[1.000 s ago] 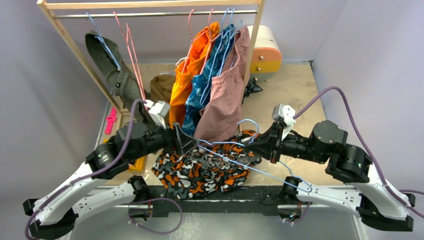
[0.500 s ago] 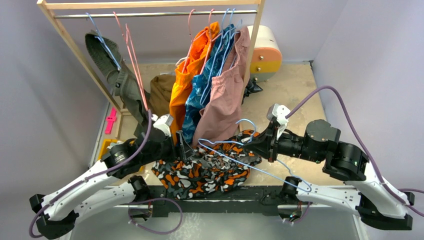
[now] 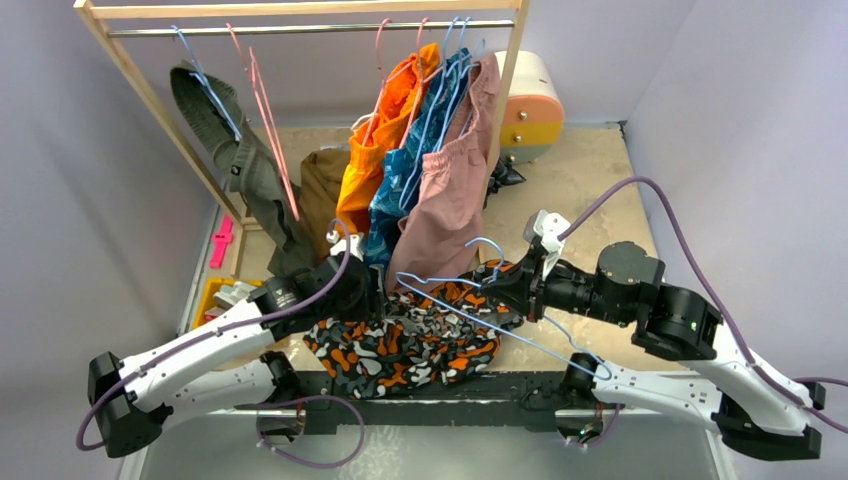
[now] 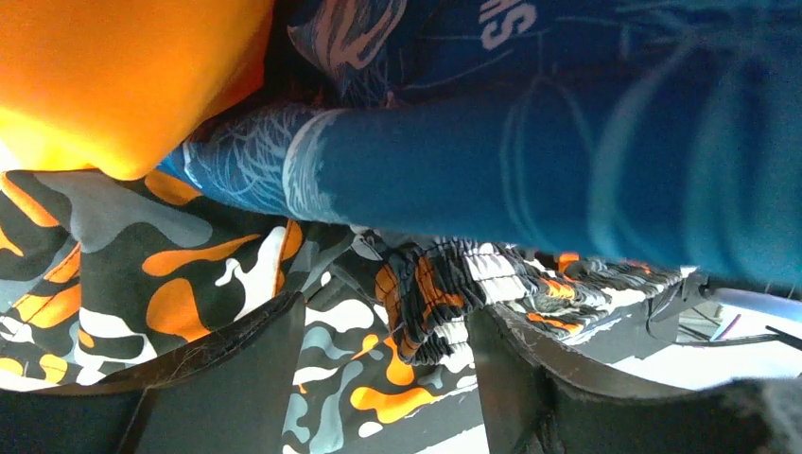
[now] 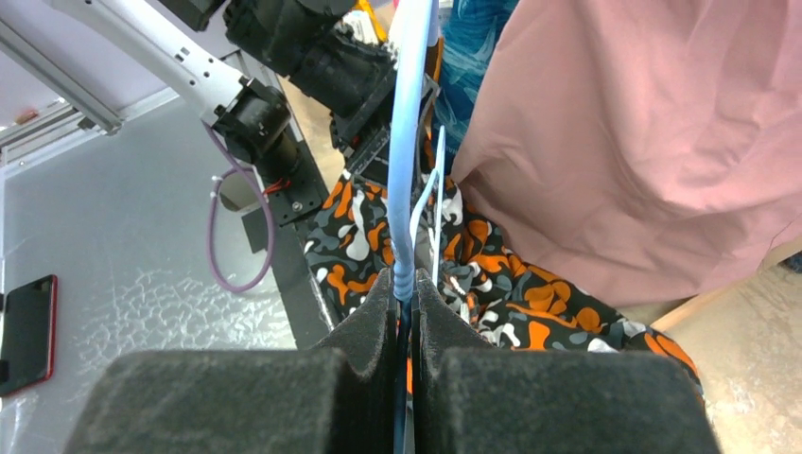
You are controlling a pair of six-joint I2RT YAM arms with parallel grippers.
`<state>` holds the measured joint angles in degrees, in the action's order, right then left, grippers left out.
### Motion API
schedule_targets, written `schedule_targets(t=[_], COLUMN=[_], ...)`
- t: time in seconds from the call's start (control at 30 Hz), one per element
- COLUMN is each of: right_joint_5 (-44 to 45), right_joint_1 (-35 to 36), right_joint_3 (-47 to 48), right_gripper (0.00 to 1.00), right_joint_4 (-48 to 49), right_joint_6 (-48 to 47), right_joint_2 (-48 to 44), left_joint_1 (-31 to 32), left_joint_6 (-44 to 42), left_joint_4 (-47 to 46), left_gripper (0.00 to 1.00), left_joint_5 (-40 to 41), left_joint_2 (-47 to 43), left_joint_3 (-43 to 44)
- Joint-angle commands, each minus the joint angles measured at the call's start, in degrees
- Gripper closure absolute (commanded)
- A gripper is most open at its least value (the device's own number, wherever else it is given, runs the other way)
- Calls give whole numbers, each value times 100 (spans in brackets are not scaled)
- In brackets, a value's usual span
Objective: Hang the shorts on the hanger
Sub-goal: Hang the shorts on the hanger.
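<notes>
Top external shows the shorts (image 3: 400, 350) heaped at the desk's near edge. My left arm stretches low over them, left gripper (image 4: 383, 326) parted astride their waistband. My right arm reaches leftward, right gripper (image 5: 405, 284) clenched on the hanger (image 5: 409, 142) just above.

We've got the left gripper (image 4: 386, 317) low, jaws apart. Right gripper (image 5: 405, 282) pinched tight, both reaching inward.

Shorts (image 3: 400, 350) orange/blk/grey/wht camo; hanger (image 5: 409, 142) lt-blue.
</notes>
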<state>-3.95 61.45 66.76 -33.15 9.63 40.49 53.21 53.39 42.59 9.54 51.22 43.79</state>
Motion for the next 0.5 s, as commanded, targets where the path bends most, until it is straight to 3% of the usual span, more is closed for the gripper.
schedule_targets(t=[0.0, 0.1, 0.3, 0.47], right_joint_5=[96, 58, -343, -1041], right_joint_1=[16, 17, 17, 21], right_joint_3=[45, 48, 45, 130], right_gripper=[100, 100, 100, 100], right_joint_4=[510, 511, 361, 132], right_joint_6=[-172, -254, -328, -393], right_joint_2=[-42, -65, -125, 86], left_joint_1=[-30, -30, -30, -30], left_joint_6=[-234, -273, -213, -126], left_joint_4=[-379, -488, -384, -92], left_gripper=[37, 53, 99, 100], left_joint_5=[-49, -88, -5, 67], left_joint_2=[68, 131, -15, -369], left_joint_3=[-90, -201, -6, 488])
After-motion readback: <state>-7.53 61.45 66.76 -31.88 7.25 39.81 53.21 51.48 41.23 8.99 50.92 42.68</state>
